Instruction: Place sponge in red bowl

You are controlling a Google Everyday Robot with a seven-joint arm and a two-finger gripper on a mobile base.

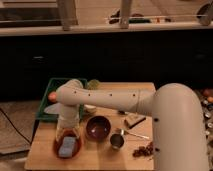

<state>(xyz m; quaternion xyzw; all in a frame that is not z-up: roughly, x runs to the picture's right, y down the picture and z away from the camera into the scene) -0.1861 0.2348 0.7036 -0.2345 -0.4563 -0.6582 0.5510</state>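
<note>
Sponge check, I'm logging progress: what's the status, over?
End effector low over red bowl. Sponge inside red bowl. Maroon bowl alongside, not obstructing.

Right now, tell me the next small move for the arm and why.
Probably lift the end effector straight up. The sponge already lies inside the red bowl, directly beneath the end effector, so the placing looks done. The dark bowl and metal cup stand close beside it, so sideways motion risks a knock.

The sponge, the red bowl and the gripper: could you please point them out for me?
sponge (66,146), camera view, top face.
red bowl (56,149), camera view, left rim.
gripper (68,133), camera view, lower end, over the red bowl, above the sponge.
</note>
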